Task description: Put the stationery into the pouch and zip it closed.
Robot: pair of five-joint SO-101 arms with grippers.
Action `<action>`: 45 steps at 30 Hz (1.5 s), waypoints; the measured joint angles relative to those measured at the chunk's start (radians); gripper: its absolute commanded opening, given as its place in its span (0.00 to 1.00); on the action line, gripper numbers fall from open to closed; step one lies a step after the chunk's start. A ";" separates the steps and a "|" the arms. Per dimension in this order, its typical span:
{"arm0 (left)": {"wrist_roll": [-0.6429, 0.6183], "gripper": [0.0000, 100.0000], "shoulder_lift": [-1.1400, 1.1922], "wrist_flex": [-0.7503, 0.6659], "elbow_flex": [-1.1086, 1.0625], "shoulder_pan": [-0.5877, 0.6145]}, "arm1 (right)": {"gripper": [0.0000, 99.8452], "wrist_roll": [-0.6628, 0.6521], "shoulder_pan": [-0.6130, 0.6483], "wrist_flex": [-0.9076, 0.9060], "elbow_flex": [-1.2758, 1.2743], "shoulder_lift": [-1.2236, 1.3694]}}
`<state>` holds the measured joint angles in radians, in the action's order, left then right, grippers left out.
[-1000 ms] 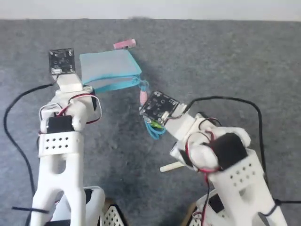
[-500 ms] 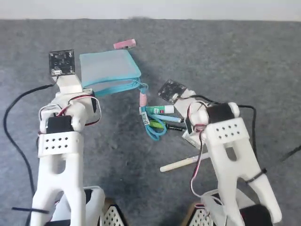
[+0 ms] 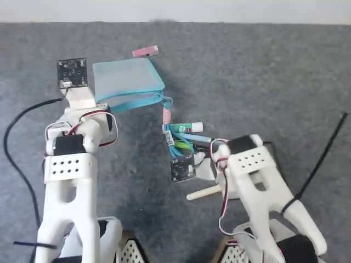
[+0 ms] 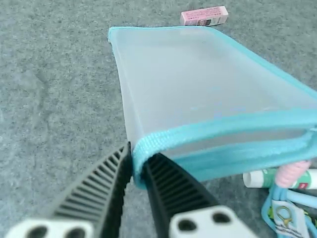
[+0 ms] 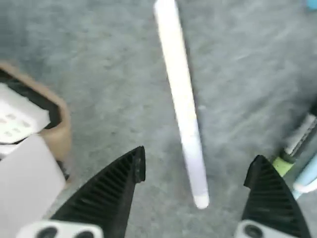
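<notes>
The translucent pouch (image 3: 129,82) with a teal zip edge lies at the back left, its mouth toward the pile of stationery (image 3: 185,139). My left gripper (image 4: 137,161) is shut on the corner of the pouch's (image 4: 198,94) teal edge. A pink eraser (image 3: 145,52) lies behind the pouch. A cream pen (image 3: 205,192) lies alone nearer the front. My right gripper (image 5: 198,161) is open and hangs over this cream pen (image 5: 179,104), one finger on each side, not touching it. The right wrist (image 3: 183,167) sits between the pile and the pen.
A glue stick (image 4: 277,179) and a pink zip pull (image 4: 293,172) lie just past the pouch's mouth. Green and black pens (image 5: 292,153) lie beside the right gripper. The arm's tan base (image 5: 47,121) is close by. Grey carpet stretches to the right.
The right arm has swung from over the stationery pile near the pouch toward the front, and its wrist is now above the cream pen. The left arm and pouch have stayed still.
</notes>
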<state>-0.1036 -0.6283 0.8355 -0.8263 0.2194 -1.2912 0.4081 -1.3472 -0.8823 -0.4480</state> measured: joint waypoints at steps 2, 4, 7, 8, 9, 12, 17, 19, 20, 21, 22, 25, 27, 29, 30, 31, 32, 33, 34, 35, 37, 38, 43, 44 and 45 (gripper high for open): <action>0.000 0.01 0.000 0.000 0.000 0.000 | 0.32 0.028 0.002 0.081 -0.032 0.000; 0.000 0.01 0.000 0.000 0.000 0.002 | 0.32 0.043 0.003 0.132 -0.057 0.000; 0.000 0.01 0.000 0.000 0.000 0.017 | 0.32 0.058 0.005 0.176 -0.066 0.000; 0.000 0.01 0.000 0.000 0.000 0.018 | 0.32 0.066 0.005 0.184 -0.066 0.000; 0.000 0.01 0.000 0.000 0.000 0.018 | 0.32 0.072 0.005 0.195 -0.066 0.000; 0.000 0.01 0.000 0.000 0.000 0.018 | 0.32 0.078 0.020 0.209 -0.066 0.000; 0.000 0.01 0.000 0.000 0.000 0.018 | 0.32 0.080 0.020 0.215 -0.066 0.000; 0.000 0.01 0.000 0.000 0.000 0.018 | 0.32 0.080 0.021 0.221 -0.066 0.000; 0.000 0.01 0.000 0.000 0.000 0.018 | 0.32 0.080 0.021 0.224 -0.066 0.000; 0.000 0.01 0.000 0.000 0.000 0.018 | 0.32 0.080 0.020 0.224 -0.066 0.000; 0.000 0.01 0.000 0.000 0.000 0.018 | 0.32 0.080 0.020 0.227 -0.066 0.000; 0.000 0.01 0.000 0.000 0.000 0.018 | 0.32 0.078 0.021 0.227 -0.066 0.000; 0.000 0.01 0.000 0.000 0.000 0.018 | 0.32 0.068 0.035 0.227 -0.066 0.000; 0.000 0.01 0.000 0.000 0.000 0.018 | 0.32 0.063 0.055 0.227 -0.066 0.000; 0.000 0.01 0.000 0.000 0.000 0.018 | 0.32 0.060 0.060 0.227 -0.069 0.000; 0.000 0.01 0.000 0.000 0.000 0.018 | 0.32 0.060 0.063 0.227 -0.077 0.000; 0.000 0.01 0.000 0.000 0.000 0.018 | 0.32 0.052 0.071 0.227 -0.084 0.000; 0.000 0.01 0.000 0.000 0.000 0.018 | 0.32 0.044 0.084 0.226 -0.089 0.000; 0.000 0.01 0.000 0.000 0.000 0.018 | 0.32 0.037 0.101 0.216 -0.089 0.000; 0.000 0.01 0.000 0.000 0.000 0.020 | 0.32 0.032 0.103 0.195 -0.089 0.000; 0.000 0.01 0.000 0.000 0.000 0.020 | 0.32 0.031 0.095 0.157 -0.089 -0.005; 0.000 0.01 0.000 0.000 0.000 0.020 | 0.32 0.032 0.095 0.137 -0.089 -0.018; 0.000 0.01 0.000 0.000 0.000 0.020 | 0.32 0.026 0.150 -0.021 -0.060 -0.135; 0.000 0.01 0.000 0.000 0.000 0.020 | 0.32 0.021 0.158 -0.026 -0.072 -0.150; 0.000 0.01 0.000 0.000 0.000 0.020 | 0.32 0.021 0.161 -0.026 -0.087 -0.160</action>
<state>-0.1036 -0.6283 0.8355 -0.8263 0.2394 -1.2697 0.5692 -1.3732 -0.9697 -0.6076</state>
